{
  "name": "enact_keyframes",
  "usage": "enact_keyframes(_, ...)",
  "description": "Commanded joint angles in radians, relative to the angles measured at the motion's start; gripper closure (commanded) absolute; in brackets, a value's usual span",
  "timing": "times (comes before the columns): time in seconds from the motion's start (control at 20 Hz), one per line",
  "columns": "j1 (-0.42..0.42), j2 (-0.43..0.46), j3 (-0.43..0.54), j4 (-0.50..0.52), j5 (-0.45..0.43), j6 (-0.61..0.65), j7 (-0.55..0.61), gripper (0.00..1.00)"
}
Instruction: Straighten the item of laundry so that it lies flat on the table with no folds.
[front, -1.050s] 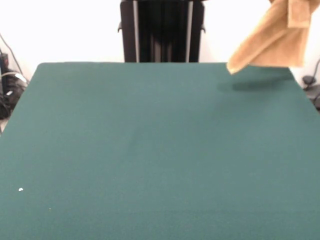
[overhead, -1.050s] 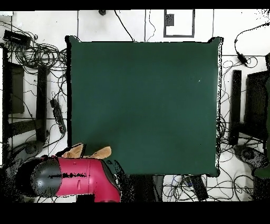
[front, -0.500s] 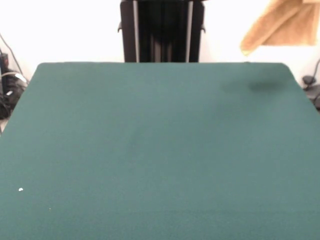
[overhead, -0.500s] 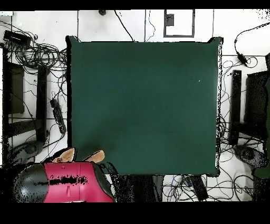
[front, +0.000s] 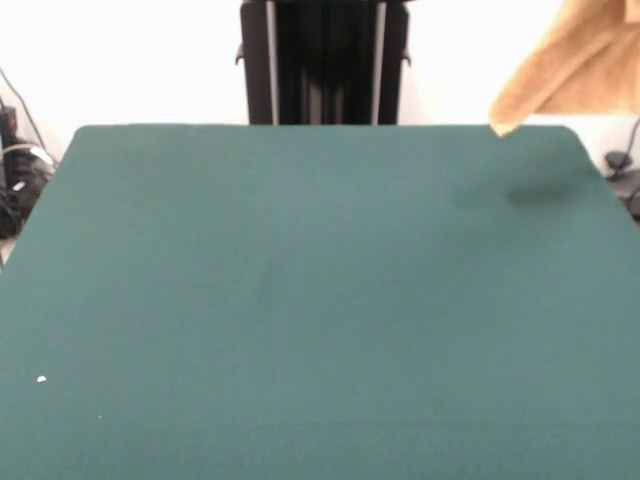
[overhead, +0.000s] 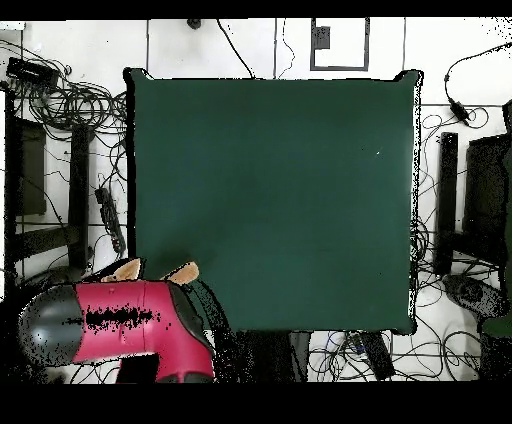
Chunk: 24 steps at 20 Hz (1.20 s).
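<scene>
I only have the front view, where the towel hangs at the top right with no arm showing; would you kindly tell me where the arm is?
Observer: In the overhead view the red arm lies across the corner of the table on the robot's base side, and reaches out beyond its edge.
Operator: Does any of the towel show there?
Observer: Only two tan bits of the towel, peeking out from under the arm near that corner.
Operator: Is the gripper visible?
Observer: No, the arm hides it.
</scene>
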Motion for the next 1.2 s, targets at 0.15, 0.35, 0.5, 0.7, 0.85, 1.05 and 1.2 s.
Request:
enact_keyframes(0.15,-0.025,0.185,0.045,-0.188,-0.095,-0.051,0.123,1.0)
enact_keyframes(0.35,-0.044,0.221,0.042,-0.265,-0.175,-0.062,0.056,1.0)
enact_keyframes(0.5,-0.07,0.237,0.055,-0.301,-0.225,-0.089,-0.01,1.0)
enact_keyframes(0.7,-0.101,0.251,0.076,-0.337,-0.278,-0.12,-0.072,1.0)
enact_keyframes(0.85,-0.126,0.261,0.097,-0.361,-0.312,-0.14,-0.108,1.0)
enact_keyframes(1.05,-0.172,0.275,0.142,-0.395,-0.367,-0.173,-0.18,1.0)
enact_keyframes(1.2,-0.198,0.276,0.169,-0.414,-0.408,-0.199,-0.225,1.0)
